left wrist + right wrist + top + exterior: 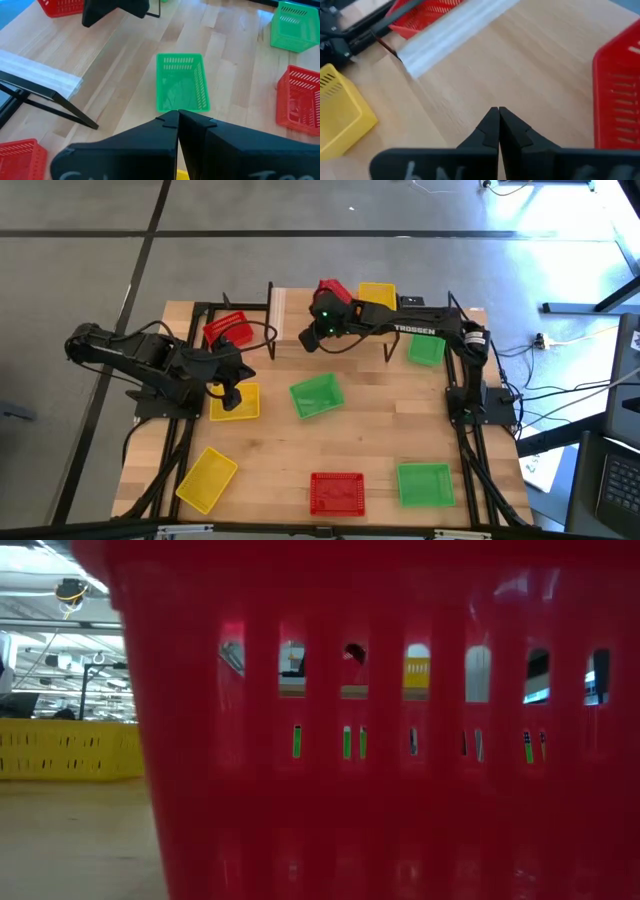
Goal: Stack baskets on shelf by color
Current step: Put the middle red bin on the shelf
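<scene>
The right gripper (310, 338) is being held over the shelf (290, 305), its fingers pressed tight together with nothing between them. Bare plank is being seen under it in the right wrist view, so there is open room there. A red basket (333, 292) is sitting just beside this gripper on the shelf, and a yellow basket (377, 295) is sitting past that one, farther from the gripper. Another red basket (226, 329) is lying at the shelf's other end, off the plank.

The left gripper (233, 395) is being held over a yellow basket (235, 402) near the table's (380, 440) left edge. Its fingers are also clenched shut and empty. A green basket (317, 396) is lying a little way in front of it, with bare wood all around it.

Nine baskets are being counted from above: three red, three yellow and three green. Near the front edge, a yellow basket (207, 478), a red basket (337, 492) and a green basket (425, 484) are lying well apart. The last green basket (426, 348) is being partly hidden by the right arm.

The low view is being almost filled by the red basket's (400, 740) wall, so little behind it can be made out. The yellow basket below the left gripper is being partly covered by that arm.
</scene>
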Robot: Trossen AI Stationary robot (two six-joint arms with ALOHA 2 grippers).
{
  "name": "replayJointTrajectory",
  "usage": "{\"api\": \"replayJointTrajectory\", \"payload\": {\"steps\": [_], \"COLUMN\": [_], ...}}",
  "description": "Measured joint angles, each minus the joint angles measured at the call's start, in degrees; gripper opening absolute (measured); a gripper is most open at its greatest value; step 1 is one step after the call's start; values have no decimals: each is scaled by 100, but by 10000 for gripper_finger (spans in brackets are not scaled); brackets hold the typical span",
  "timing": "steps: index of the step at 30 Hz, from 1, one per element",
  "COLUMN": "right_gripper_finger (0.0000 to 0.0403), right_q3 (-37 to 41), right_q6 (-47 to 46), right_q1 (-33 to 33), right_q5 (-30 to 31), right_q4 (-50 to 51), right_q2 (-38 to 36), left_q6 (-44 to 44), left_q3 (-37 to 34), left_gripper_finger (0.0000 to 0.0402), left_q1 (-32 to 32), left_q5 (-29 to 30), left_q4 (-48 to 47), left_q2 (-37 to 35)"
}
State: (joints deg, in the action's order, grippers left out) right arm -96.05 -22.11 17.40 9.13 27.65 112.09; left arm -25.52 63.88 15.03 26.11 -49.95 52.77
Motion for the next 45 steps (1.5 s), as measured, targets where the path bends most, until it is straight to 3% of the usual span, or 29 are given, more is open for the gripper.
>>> {"api": "replayJointTrajectory", "payload": {"steps": [11,17,22,29,35,40,45], "right_gripper_finger": [0,0,0,0,0,0,0], "right_q3": [-980,-1796,-2196,-2040,-1527,-1327,-1327], "right_q6": [331,459,435,443,613,523,434], "right_q1": [-6,-8,54,262,385,507,495], "right_q5": [14,886,1232,279,545,-87,-304], "right_q4": [399,1539,2431,3090,2859,2876,2928], "right_q2": [-20,-33,-33,-44,-31,-31,-31], "left_q6": [0,-136,-136,-136,-136,-142,-146], "left_q3": [0,0,0,0,0,0,0], "left_gripper_finger": [0,0,0,0,0,0,0], "left_q1": [0,0,0,0,0,0,-2], "left_q5": [-2,-2,-2,-6,-7,-7,-8], "left_q4": [-2,-4,-8,-11,-11,-11,-11], "left_q2": [0,0,0,0,0,0,0]}}
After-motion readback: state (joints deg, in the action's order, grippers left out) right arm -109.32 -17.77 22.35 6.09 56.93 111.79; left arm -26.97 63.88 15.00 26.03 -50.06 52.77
